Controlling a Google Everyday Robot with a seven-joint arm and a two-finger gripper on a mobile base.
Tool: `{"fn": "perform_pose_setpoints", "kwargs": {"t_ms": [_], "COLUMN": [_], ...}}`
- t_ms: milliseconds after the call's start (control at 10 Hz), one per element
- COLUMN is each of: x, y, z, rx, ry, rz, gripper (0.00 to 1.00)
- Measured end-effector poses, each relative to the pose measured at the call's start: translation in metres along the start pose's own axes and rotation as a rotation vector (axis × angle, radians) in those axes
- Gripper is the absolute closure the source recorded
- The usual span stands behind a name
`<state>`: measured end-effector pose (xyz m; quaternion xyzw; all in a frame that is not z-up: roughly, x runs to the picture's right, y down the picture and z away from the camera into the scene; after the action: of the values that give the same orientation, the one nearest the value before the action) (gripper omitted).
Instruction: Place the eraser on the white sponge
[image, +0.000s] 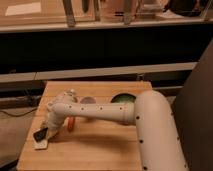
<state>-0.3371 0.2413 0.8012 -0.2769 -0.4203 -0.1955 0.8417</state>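
The eraser (40, 134) is a small dark block at the front left of the wooden table (100, 150). It sits tilted over the far edge of the white sponge (43, 144), a small flat white pad. I cannot tell whether it rests on the sponge or hangs just above it. My gripper (48, 130) is at the end of the white arm (100, 111), low over the table. Its tip is right against the eraser, just right of and behind the sponge.
A small orange-red item (70, 124) lies just right of the gripper. A grey round object (88, 100) and a green bowl (122, 98) sit further back behind the arm. The table's left and front edges are close to the sponge.
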Motion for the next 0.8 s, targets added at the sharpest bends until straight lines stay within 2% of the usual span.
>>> {"fn": "perform_pose_setpoints", "kwargs": {"t_ms": [800], "x": [-0.0007], "y": [0.0007], "z": [-0.0014], "rx": [-0.012], "ry": [0.008], "rz": [0.006], "gripper": [0.2]}}
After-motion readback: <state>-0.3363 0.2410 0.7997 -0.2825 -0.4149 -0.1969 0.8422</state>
